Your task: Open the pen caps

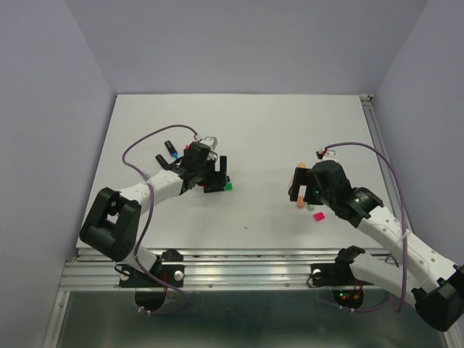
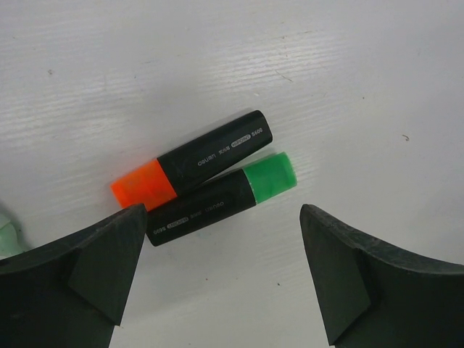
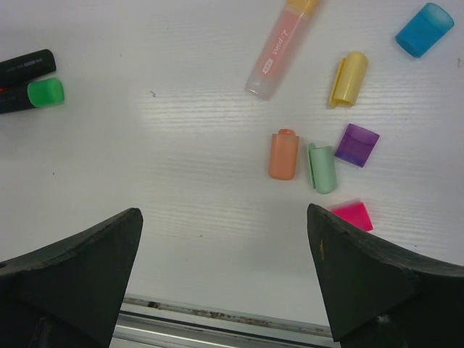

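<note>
the left gripper [image 2: 223, 239] is held wide and empty above two black pens [image 2: 217, 154] that lie touching on the table [image 2: 348, 87]; the right gripper [image 3: 225, 239] is spread wide and empty over loose caps [image 3: 283, 154]. since the pens touch, both could be caught at once, or one knocked askew. the orange cap [image 2: 143, 185] and green cap [image 2: 270, 176], stubby and translucent, are seated at opposite ends.
</note>
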Action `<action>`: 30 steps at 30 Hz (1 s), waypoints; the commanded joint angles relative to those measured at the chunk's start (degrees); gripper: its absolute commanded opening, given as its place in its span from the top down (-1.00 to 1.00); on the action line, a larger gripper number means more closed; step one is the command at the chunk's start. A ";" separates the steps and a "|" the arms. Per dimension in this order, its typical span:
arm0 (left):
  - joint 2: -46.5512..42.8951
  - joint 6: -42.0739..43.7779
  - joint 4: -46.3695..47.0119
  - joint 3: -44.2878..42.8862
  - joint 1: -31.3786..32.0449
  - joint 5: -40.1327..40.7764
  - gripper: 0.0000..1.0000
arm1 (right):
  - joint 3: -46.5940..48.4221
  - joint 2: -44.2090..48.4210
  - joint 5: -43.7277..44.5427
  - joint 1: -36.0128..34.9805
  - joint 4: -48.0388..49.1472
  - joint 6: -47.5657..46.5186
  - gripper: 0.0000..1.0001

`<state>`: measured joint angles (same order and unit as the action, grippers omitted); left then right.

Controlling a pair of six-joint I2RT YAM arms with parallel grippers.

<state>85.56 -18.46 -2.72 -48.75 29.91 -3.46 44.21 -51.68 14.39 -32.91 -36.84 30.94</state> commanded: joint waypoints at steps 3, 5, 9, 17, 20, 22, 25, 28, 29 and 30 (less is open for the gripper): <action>0.48 1.23 1.75 0.59 1.02 -1.55 -0.98 | -0.26 1.06 1.07 0.39 1.51 -0.26 -1.00; 1.10 1.14 1.67 0.41 1.20 -1.28 -0.98 | -0.26 1.06 0.99 0.39 1.51 -0.18 -1.00; 2.94 0.18 0.97 0.59 1.73 -0.14 -0.98 | -0.17 1.14 1.34 0.39 1.16 -0.18 -1.00; 4.35 -1.23 0.96 1.03 2.70 2.76 -0.98 | -0.35 1.14 1.34 0.39 1.33 -0.35 -1.00; 5.76 -0.97 0.70 -0.02 2.78 4.68 -0.98 | -0.52 1.23 1.43 0.39 1.24 -0.35 -1.00; 7.07 -0.35 0.09 -0.99 3.05 4.43 -0.98 | -0.52 1.32 1.43 0.39 1.24 -0.27 -1.00; 7.87 -0.44 -0.88 -1.35 3.66 5.75 -0.98 | -0.52 1.41 1.43 0.39 1.16 -0.26 -1.00; 8.13 -0.96 -1.15 -0.99 5.06 6.98 -0.98 | -0.52 1.50 1.34 0.39 1.07 -0.26 -1.00; 8.22 -1.14 -1.58 -1.08 6.11 7.68 -0.94 | -0.52 1.50 1.25 0.39 1.16 -0.26 -1.00; 8.92 -2.10 -2.98 -1.60 6.73 9.77 -0.91 | -0.44 1.50 1.25 0.30 1.07 -0.35 -1.00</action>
<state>92.86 -19.33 -2.31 -49.01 34.22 2.59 44.18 -51.33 14.61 -32.91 -36.86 30.89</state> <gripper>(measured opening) 0.974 0.998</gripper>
